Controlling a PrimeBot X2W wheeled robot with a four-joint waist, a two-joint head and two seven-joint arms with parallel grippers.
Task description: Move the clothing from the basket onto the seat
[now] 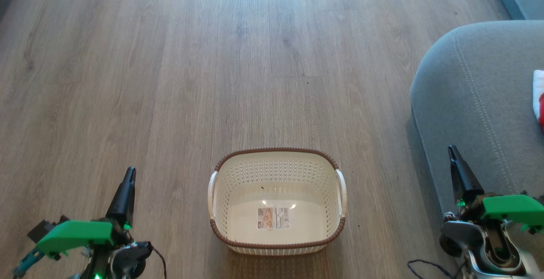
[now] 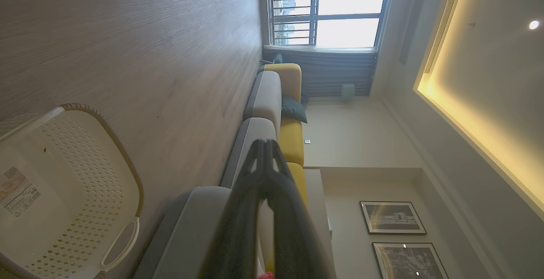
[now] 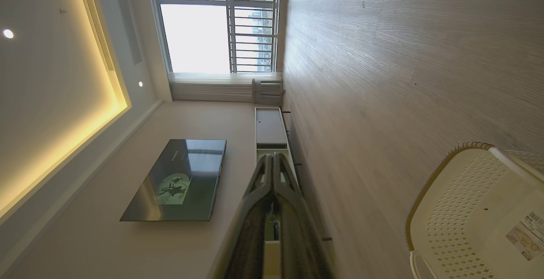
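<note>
The cream basket [image 1: 277,198] stands on the wood floor at the bottom centre of the head view, holding nothing but a sticker on its bottom. It also shows in the left wrist view as the basket [image 2: 63,194] and in the right wrist view as the basket [image 3: 476,211]. On the grey seat [image 1: 467,100] at the right, a strip of red and white clothing [image 1: 539,98] lies at the frame's edge. My left gripper [image 1: 129,173] is shut at the lower left, left of the basket. My right gripper [image 1: 452,149] is shut at the lower right, over the seat's edge.
Wood floor [image 1: 212,58] stretches ahead and to the left. In the left wrist view a grey and yellow sofa [image 2: 276,113] runs toward a window. The right wrist view shows a wall television [image 3: 178,181] and a low white cabinet [image 3: 270,128].
</note>
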